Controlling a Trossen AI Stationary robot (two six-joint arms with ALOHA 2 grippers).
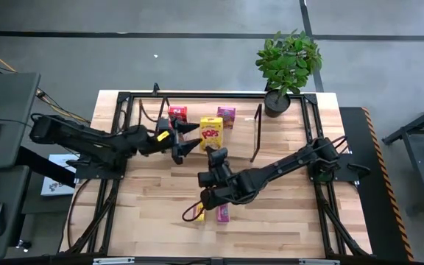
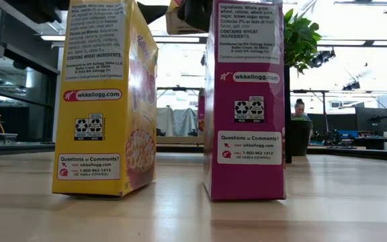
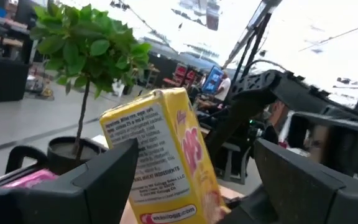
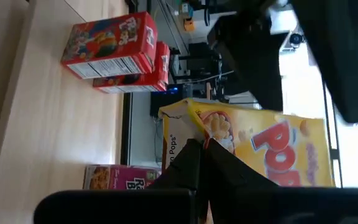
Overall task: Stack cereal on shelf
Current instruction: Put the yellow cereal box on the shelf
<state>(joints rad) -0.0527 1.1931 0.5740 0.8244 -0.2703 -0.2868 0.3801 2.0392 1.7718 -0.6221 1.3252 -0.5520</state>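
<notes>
1. Left gripper (image 1: 185,141), fingers spread, straddles without pinching the yellow rectangular cardboard cereal box (image 1: 211,133) held by the right gripper above the light wooden shelf board (image 1: 238,141).
2. Red boxes (image 1: 177,114) at its 10 o'clock; magenta box (image 1: 226,117) at 1.
3. Right gripper (image 1: 213,156), fingers pressed together, at 6.

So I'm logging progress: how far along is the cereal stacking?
Done: two red boxes and a magenta box stand on the shelf. In hand: a yellow Pops box, held by the right claw; the open left claw flanks the Pops box. Left: a yellow box and a magenta box on the table, near the shut right claw.
</notes>
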